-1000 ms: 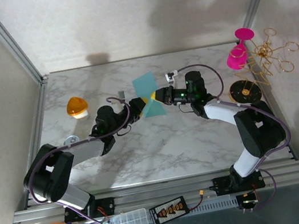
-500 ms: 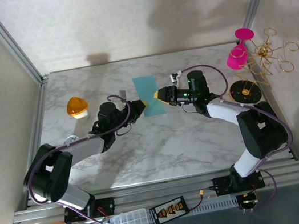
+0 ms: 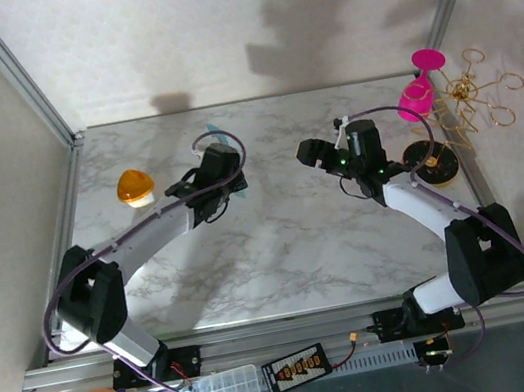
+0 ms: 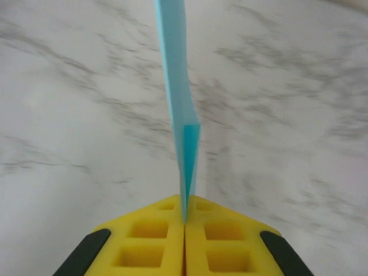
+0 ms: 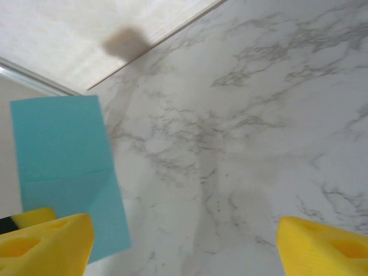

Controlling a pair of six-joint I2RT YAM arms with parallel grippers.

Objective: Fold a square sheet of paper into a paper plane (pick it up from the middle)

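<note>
The square sheet of paper (image 4: 178,86) is teal-blue and folded over, and I see it edge-on in the left wrist view. It rises from between the yellow pads of my left gripper (image 4: 185,217), which is shut on its lower edge. From above, only a thin sliver of the paper (image 3: 215,131) shows beyond my left gripper (image 3: 222,152), at the far left-centre of the table. My right gripper (image 3: 308,154) stands open to the right of it, apart from the paper. In the right wrist view the paper (image 5: 63,167) is a flat teal panel at the left, outside the spread fingers of my right gripper (image 5: 184,253).
An orange dome-shaped object (image 3: 135,187) sits at the left of the marble table (image 3: 282,253). At the far right stand a pink object (image 3: 416,93), a gold wire tangle (image 3: 474,103) and a black disc (image 3: 428,159). Frame posts and walls bound the table.
My right gripper has opened, let go of the paper and pulled back to the right. My left gripper has shut on the paper and carried it toward the far left, turning it edge-on.
</note>
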